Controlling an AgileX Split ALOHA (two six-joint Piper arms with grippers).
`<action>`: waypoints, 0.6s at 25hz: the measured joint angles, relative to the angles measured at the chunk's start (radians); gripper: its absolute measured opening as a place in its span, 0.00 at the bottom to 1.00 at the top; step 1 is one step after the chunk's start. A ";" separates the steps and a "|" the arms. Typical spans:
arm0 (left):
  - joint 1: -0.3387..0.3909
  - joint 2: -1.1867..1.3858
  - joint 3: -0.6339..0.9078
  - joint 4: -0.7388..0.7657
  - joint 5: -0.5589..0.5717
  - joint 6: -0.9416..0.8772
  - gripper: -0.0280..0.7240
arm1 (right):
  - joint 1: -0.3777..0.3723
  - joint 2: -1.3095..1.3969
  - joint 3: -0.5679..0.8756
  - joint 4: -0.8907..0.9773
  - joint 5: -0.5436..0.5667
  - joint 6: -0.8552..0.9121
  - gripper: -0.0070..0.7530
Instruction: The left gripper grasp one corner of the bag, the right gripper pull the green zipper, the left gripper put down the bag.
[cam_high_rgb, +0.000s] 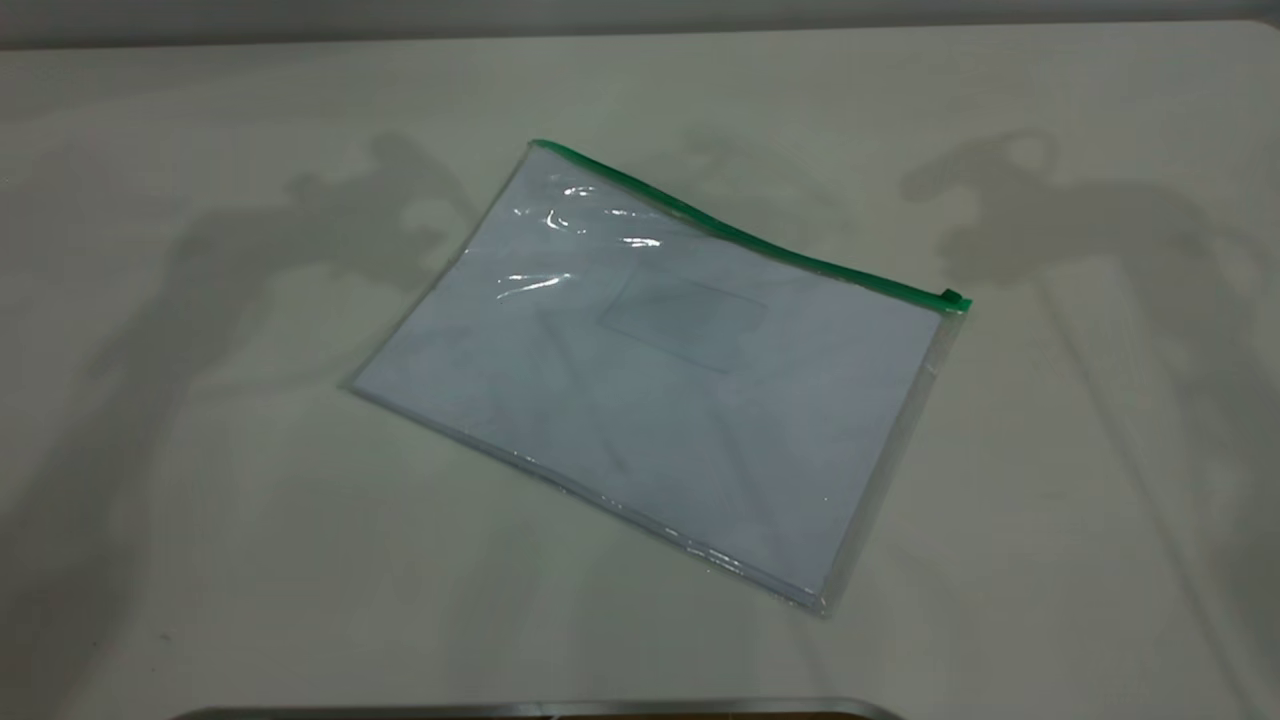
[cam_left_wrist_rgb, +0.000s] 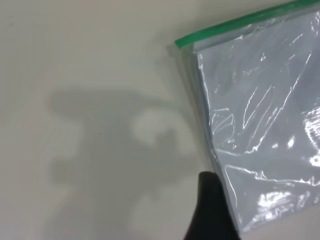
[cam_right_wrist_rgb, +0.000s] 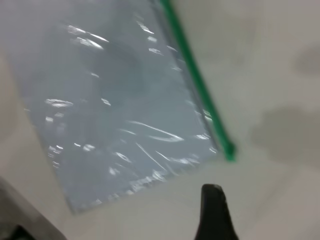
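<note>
Clear document bag (cam_high_rgb: 660, 380) lying flat on table (cam_high_rgb: 200, 560): thin, slippery, floppy film; best pinched at the corner beside green zipper (cam_high_rgb: 740, 235). The openness of both grippers cannot be told; neither holds anything.

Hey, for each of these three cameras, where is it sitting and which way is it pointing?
Exterior: high, on the arms' own side, looking down at the bag on the table; only arm shadows show.
Left wrist: above the bag's slider-free green zipper corner; one dark fingertip shows.
Right wrist: above the slider corner; one fingertip shows.
All three share the bag and zipper.
</note>
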 joint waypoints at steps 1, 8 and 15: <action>0.000 -0.022 0.000 0.020 0.016 -0.031 0.84 | 0.005 -0.020 -0.001 -0.025 0.002 0.016 0.75; 0.000 -0.180 0.000 0.158 0.181 -0.189 0.82 | 0.015 -0.266 -0.001 -0.053 0.020 0.090 0.75; 0.000 -0.364 0.000 0.251 0.218 -0.370 0.82 | 0.015 -0.562 -0.005 -0.053 0.031 0.176 0.75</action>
